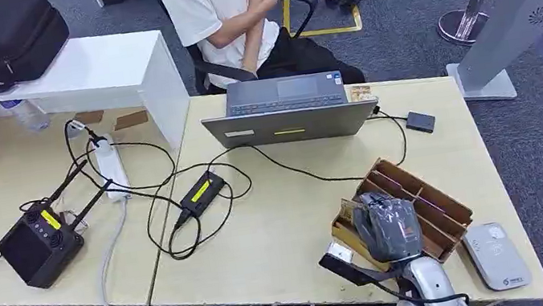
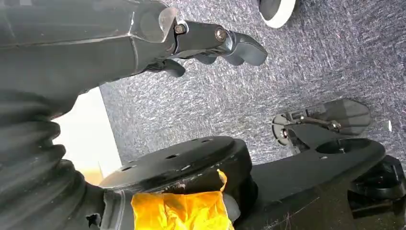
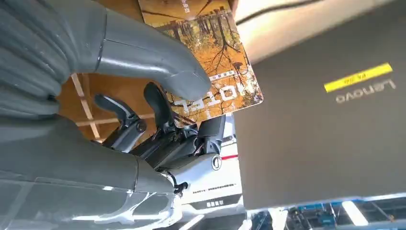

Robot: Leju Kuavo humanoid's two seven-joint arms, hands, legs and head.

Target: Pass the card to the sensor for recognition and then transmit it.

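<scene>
My right hand (image 1: 386, 225) is over the near end of a brown cardboard card box (image 1: 438, 205) at the table's front right. In the right wrist view the thumb (image 3: 158, 55) and dark fingers (image 3: 158, 103) pinch an orange hotel card (image 3: 215, 48) printed with autumn trees. The card sensor (image 1: 496, 256), a flat grey-white pad, lies just right of the box near the table's front edge, apart from the hand. My left hand (image 2: 210, 43) hangs beside my body above the grey carpet, fingers loosely apart and holding nothing.
An open laptop (image 1: 287, 114) stands at the far side of the table (image 1: 265, 243), with a person in a white shirt seated behind it. Cables, a black adapter (image 1: 201, 192), a power strip (image 1: 112, 169) and a black controller (image 1: 40, 244) lie to the left.
</scene>
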